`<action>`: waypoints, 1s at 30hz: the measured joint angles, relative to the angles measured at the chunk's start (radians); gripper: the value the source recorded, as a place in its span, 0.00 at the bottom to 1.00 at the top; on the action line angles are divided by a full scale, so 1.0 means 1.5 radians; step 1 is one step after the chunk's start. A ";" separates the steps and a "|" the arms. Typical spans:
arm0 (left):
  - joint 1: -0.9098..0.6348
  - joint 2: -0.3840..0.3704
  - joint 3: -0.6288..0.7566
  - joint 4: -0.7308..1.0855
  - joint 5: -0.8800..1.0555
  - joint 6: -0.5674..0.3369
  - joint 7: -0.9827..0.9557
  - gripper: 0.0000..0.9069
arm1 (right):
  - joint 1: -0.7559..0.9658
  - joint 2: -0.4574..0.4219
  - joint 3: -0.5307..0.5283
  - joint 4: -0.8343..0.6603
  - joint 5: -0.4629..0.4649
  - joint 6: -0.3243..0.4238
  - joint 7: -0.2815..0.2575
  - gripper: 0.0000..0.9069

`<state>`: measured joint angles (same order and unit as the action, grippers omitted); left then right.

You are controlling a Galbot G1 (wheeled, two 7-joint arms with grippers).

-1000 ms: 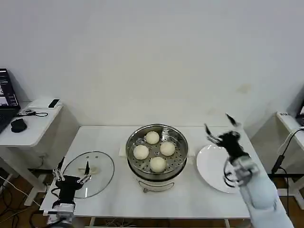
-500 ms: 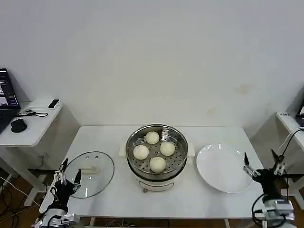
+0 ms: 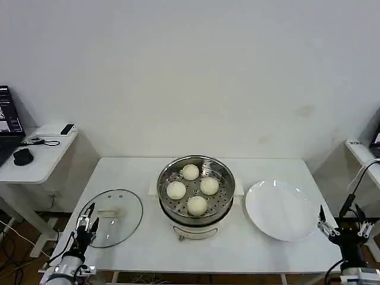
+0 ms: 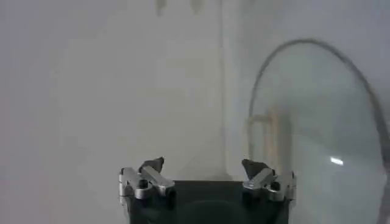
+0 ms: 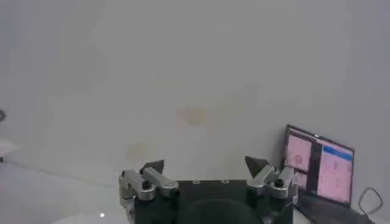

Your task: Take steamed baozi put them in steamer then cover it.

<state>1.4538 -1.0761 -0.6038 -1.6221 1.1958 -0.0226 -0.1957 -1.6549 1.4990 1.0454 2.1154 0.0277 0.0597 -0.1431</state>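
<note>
So all four steamed baozi [image 3: 191, 189] are sitting in the steamer [image 3: 196, 191]; covering's left. Left gripper [image 3: 86, 224], open and empty, is hovering beside the glass lid [image 3: 110, 217]; right gripper [image 3: 343, 227] is idling open.

A plain white wall [image 3: 196, 71] fills the upper frame, with a white table [image 3: 136, 172] at centre and a small side desk [image 3: 35, 157] holding a laptop [image 3: 7, 122] at left.
</note>
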 measured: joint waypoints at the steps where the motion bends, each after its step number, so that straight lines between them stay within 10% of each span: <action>1: -0.006 0.002 0.003 0.006 0.004 0.000 0.000 1.00 | -0.002 0.003 0.000 0.000 -0.001 0.001 -0.001 1.00; 30: -0.133 0.005 0.080 0.115 0.044 -0.004 0.012 1.00 | -0.054 0.049 0.010 -0.004 -0.039 0.029 -0.006 1.00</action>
<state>1.2548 -1.0680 -0.4841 -1.4501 1.2615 -0.0281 -0.1776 -1.7363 1.5718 1.0597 2.1095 -0.0312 0.1035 -0.1524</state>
